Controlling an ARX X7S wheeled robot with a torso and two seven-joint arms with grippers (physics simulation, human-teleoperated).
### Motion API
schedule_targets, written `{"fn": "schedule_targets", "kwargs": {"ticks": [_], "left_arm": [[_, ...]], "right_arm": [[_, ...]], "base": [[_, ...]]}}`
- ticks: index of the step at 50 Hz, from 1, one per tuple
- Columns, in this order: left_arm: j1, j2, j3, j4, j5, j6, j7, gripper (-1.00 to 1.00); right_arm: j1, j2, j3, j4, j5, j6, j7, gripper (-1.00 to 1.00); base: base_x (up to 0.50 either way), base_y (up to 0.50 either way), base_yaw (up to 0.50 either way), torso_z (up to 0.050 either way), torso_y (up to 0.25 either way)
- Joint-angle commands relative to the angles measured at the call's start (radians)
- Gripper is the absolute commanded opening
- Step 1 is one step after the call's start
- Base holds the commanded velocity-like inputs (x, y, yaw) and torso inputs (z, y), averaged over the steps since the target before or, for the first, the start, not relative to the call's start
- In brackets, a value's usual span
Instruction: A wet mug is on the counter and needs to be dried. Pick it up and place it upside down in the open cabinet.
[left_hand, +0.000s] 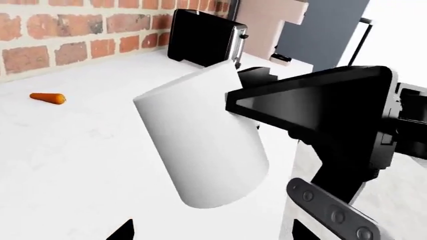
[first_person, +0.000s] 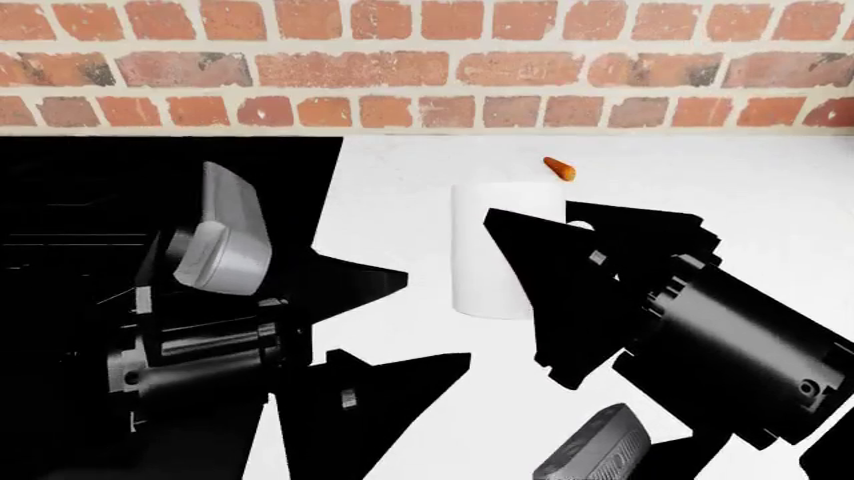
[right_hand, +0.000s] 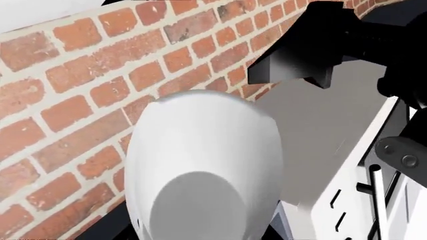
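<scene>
Mug is held above the counter, just in front of the carrot. Right hand holds it. Smooth, wet, probably slippery: clamp mid-wall firmly.

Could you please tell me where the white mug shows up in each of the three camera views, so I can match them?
Head view: the mug is held mid-frame above the counter, just left of the right gripper.
Left wrist view: it fills the centre, tilted in the picture, beside a black finger.
Right wrist view: it fills the lower centre, seen from the outside.
Shared landmark: the brick wall behind it appears in all three views.
</scene>
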Motion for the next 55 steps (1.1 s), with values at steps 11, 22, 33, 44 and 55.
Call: {"fn": "schedule_targets", "kwargs": {"ticks": [11,22,33,44,55], "left_arm": [[-0.059,0.022,0.033,-0.027,-0.003,0.037,-0.003,1.00],[-0.085,0.043,0.059,-0.052,0.026,0.035,0.011,1.00],[-0.088,0.052,0.085,-0.062,0.053,0.021,0.031,1.00],[-0.090,0.053,0.111,-0.065,0.063,0.011,0.041,1.00],[-0.095,0.053,0.123,-0.072,0.077,0.013,0.051,1.00]], "right_arm": [[-0.052,0.006,0.004,-0.017,-0.067,0.025,0.025,-1.00],[-0.086,-0.001,-0.007,-0.029,-0.091,0.038,0.040,-1.00],[-0.091,-0.005,-0.007,-0.046,-0.100,0.037,0.041,-1.00],[-0.087,-0.010,-0.002,-0.055,-0.108,0.030,0.046,-1.00],[-0.075,-0.016,0.005,-0.054,-0.101,0.024,0.047,-1.00]], "base": [[0.00,0.00,0.00,0.000,0.000],[0.00,0.00,0.00,0.001,0.000],[0.00,0.00,0.00,0.000,0.001],[0.00,0.00,0.00,0.000,0.000],[0.00,0.00,0.00,0.000,0.000]]}}
